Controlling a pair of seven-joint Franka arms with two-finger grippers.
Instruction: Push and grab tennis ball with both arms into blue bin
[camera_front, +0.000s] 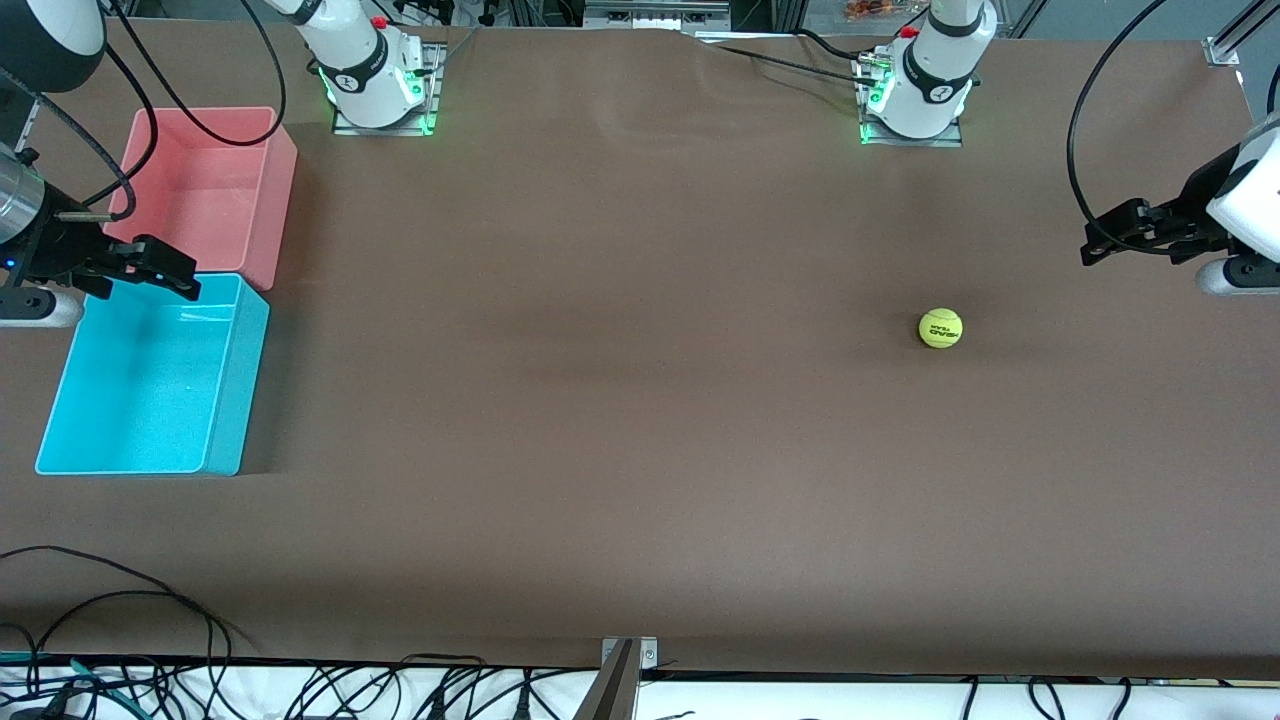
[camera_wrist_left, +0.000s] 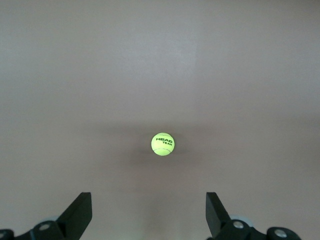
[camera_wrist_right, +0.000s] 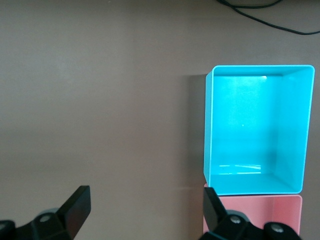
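The brown table bears the blue bin at the right arm's end, touching a pink bin that lies farther from the front camera. The right gripper, fingers spread and empty, hangs over the blue bin's rim. The left gripper, also spread and empty, hovers near the left arm's end. The tennis ball rests on the table near that gripper, well apart from the bins

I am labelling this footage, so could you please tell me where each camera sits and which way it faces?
Front view: high across the table, facing both bases; shows left gripper, right gripper, pink bin.
Left wrist view: looks down past open fingers at the tennis ball.
Right wrist view: looks down at the blue bin.
Shared: ball and blue bin also appear in front.
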